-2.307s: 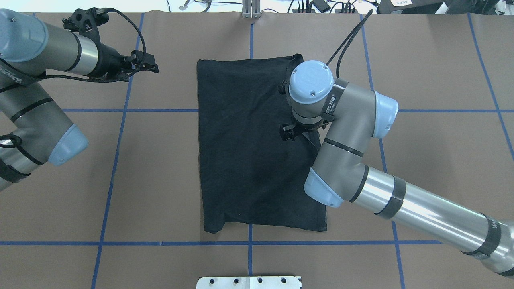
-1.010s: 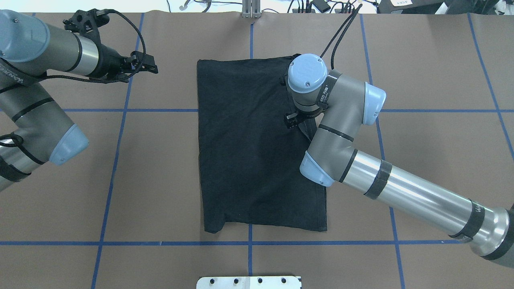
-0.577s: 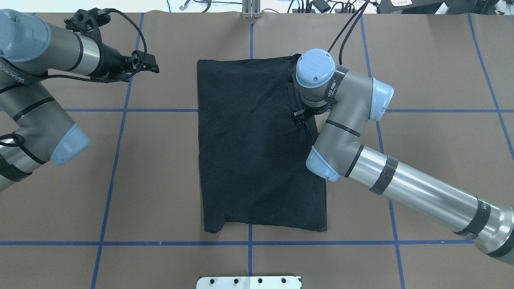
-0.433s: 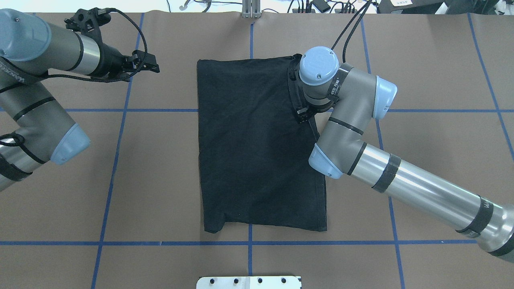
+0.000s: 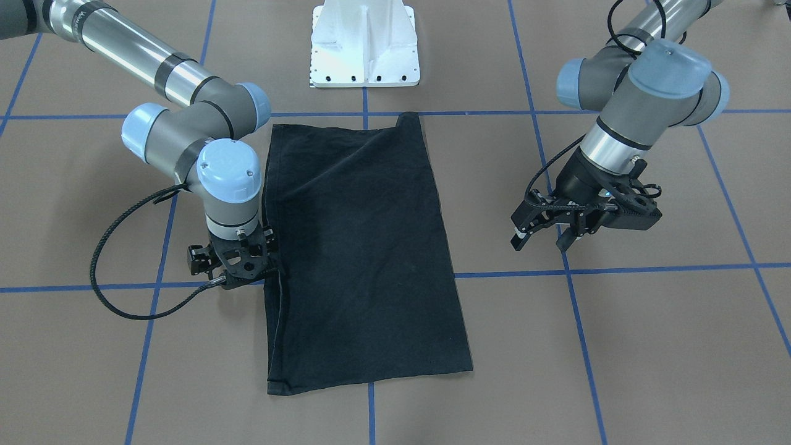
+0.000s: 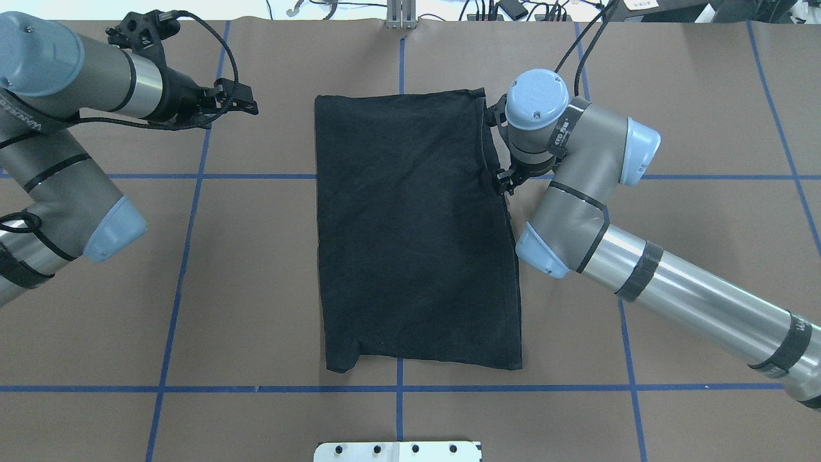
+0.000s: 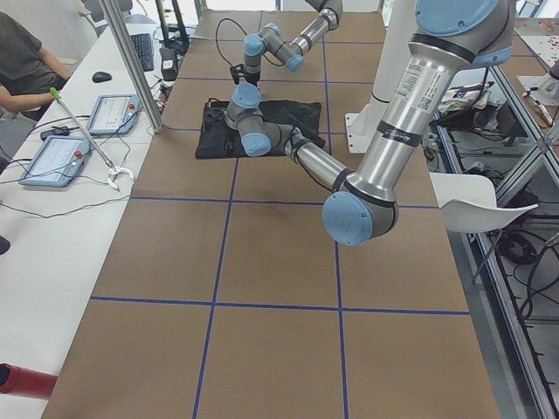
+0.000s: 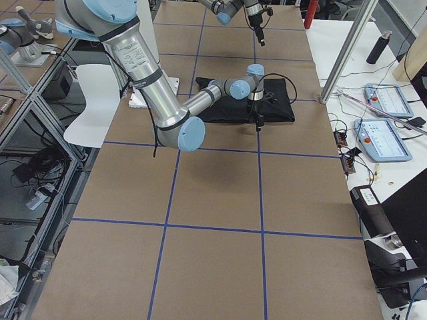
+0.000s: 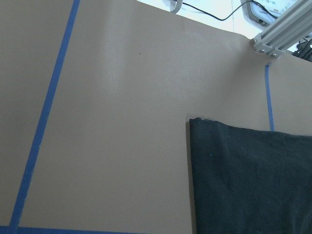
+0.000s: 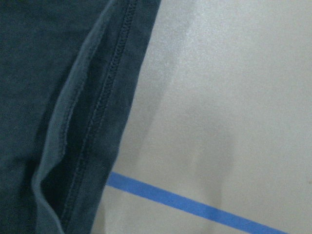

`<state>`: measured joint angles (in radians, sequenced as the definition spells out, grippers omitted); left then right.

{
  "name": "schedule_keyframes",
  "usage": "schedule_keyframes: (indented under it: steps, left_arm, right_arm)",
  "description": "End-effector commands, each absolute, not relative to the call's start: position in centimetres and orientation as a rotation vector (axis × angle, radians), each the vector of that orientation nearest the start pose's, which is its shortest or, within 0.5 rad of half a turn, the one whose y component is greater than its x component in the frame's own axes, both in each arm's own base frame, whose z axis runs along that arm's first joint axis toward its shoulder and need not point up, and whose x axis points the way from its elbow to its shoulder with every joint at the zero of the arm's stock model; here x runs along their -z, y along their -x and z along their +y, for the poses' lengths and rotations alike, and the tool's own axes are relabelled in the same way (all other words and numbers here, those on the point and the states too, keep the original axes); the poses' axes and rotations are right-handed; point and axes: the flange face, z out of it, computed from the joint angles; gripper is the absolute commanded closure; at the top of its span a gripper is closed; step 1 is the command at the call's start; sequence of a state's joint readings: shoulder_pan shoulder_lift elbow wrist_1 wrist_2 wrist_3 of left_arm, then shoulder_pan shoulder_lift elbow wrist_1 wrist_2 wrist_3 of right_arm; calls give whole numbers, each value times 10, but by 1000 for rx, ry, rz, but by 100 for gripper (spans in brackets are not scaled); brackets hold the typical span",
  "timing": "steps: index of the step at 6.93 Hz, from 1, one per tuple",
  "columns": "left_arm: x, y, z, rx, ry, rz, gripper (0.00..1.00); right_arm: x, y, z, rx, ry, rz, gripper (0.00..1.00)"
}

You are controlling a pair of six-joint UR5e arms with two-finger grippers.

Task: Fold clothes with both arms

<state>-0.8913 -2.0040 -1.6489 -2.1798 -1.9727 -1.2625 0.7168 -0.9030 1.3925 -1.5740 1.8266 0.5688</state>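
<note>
- Shirt (image 6: 410, 231): lies flat at mid-table (image 6: 705, 256), plain black side up, already narrowed to a long rectangle.
- Right gripper (image 5: 242, 271): points down, low at the shirt's long edge on the robot's right, towards the far end. Its jaws are apart.
- Left gripper (image 5: 541, 240): jaws apart and empty, hovering over bare table well clear of the shirt's other side.
- Hem (image 10: 97, 122): the wrist view shows a stitched edge with a loose layer curling beside it.
- Judgement: the step is taking hold of an edge for the next fold.
- Recommendation: pinch every layer at the hem, not only the top one. Bring the left gripper to a matching hold before lifting. Raise both ends evenly to avoid skewing.
</note>
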Motion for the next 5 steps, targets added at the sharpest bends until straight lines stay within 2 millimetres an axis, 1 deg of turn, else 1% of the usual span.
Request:
schedule_keyframes:
  steps: [1,2,3,4,5]
  left_arm:
    - [-305,-333,-562,290,-329,1118,0]
    - [-304,-333,-562,288,-331,1119,0]
    - [-301,-331,-561,289,-336,1125,0]
    - [-296,-328,-560,290,-344,1130,0]
    - [-294,-328,-560,290,-348,1133,0]
  right_arm:
    - [-339,460,-585,334,-191,-564,0]
    - [-326,452,-588,329,-194,-596,0]
    - [-318,454,-588,335,-189,-628,0]
    - [-305,460,-591,333,-195,-637,0]
    - [-302,464,-595,330,-190,-636,0]
